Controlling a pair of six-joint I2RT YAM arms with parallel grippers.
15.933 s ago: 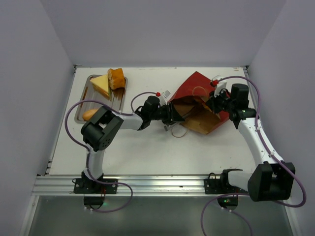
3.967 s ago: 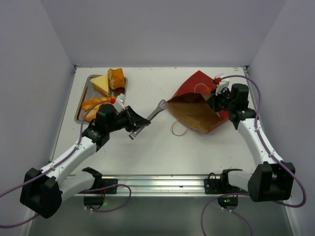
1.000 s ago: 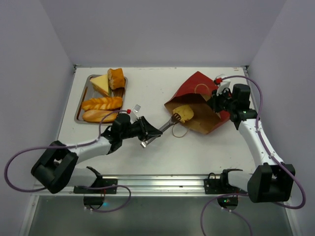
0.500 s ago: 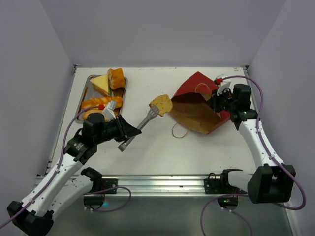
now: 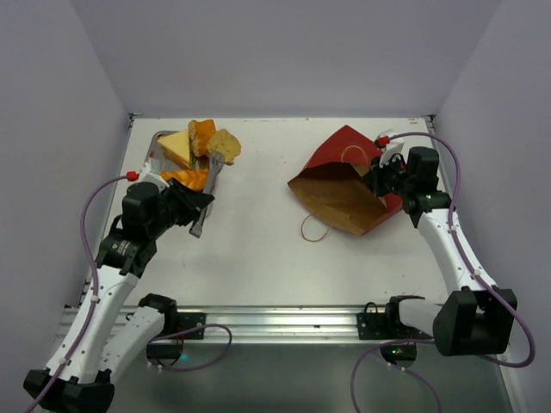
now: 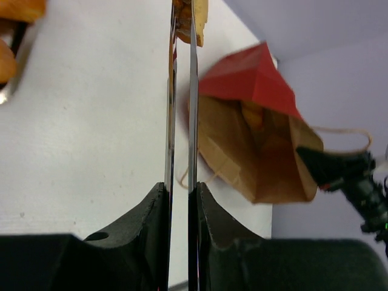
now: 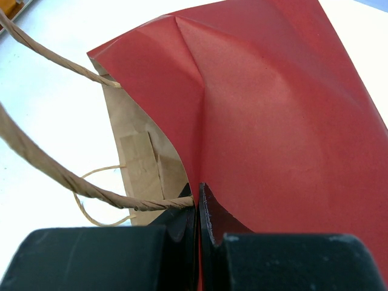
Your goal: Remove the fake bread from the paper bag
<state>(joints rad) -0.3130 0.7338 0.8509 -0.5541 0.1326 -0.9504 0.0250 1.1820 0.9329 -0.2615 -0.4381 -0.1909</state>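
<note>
Past left gripper (image 6: 180,189) jaws clamped on tongs (image 6: 192,121), bread (image 6: 199,21) cut off; top view shows it whole. Right gripper (image 7: 197,203) pinches paper bag (image 7: 273,109).

Bread slice (image 6: 199,24) partly past top edge

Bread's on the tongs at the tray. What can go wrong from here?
1. The bread slice sits at the tongs' tip over the crowded tray's right rim; released here, it may land off it.
2. The right gripper pinches only the paper bag's edge; a slip would close the mouth.
</note>
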